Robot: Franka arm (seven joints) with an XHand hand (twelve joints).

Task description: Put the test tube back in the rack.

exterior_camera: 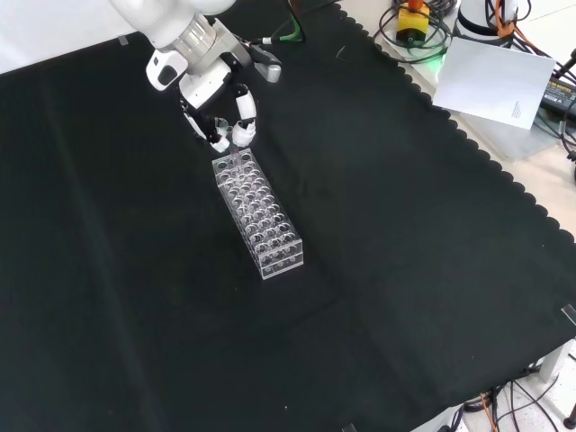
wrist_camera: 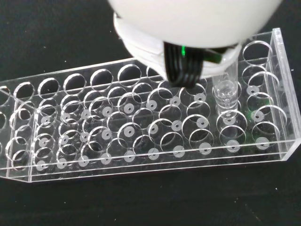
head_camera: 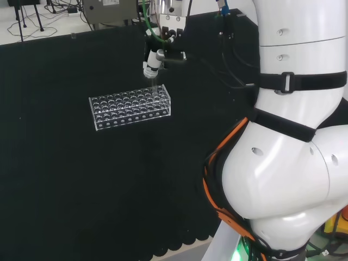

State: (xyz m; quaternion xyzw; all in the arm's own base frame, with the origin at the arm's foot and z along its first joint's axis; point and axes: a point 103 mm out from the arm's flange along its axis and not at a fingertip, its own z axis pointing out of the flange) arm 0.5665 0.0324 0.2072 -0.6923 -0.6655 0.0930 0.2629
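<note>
**Tube poised at the end of the rack**

Right now the clear plastic rack (head_camera: 130, 106) lies on the black cloth of the desk (head_camera: 65, 190), a long block with rows of round holes. In the wrist view every hole that can be seen stands empty, each with a small pale disc at its bottom, apart from one near the rack's end. A clear test tube (wrist_camera: 225, 92) stands upright there, its rounded lower end at or just inside a hole in the second column from the end wall; how deep it has gone cannot be told. Nothing is visible inside the tube.

From the head view the tube (head_camera: 155, 84) shows as a faint glassy streak running straight down from the hand (head_camera: 154, 61) to the rack's far right corner. In the front view the same corner is the rack's (exterior_camera: 259, 212) upper end, and the hand (exterior_camera: 220, 112) sits directly above it, coming in from the top of that view.

The hand points downward with the wrist above it, and the white fingers (exterior_camera: 243, 126) are curled in together around the upper part of the tube, pinching it. A bundle of dark cables with a green light runs beside the palm in the wrist view.
</note>
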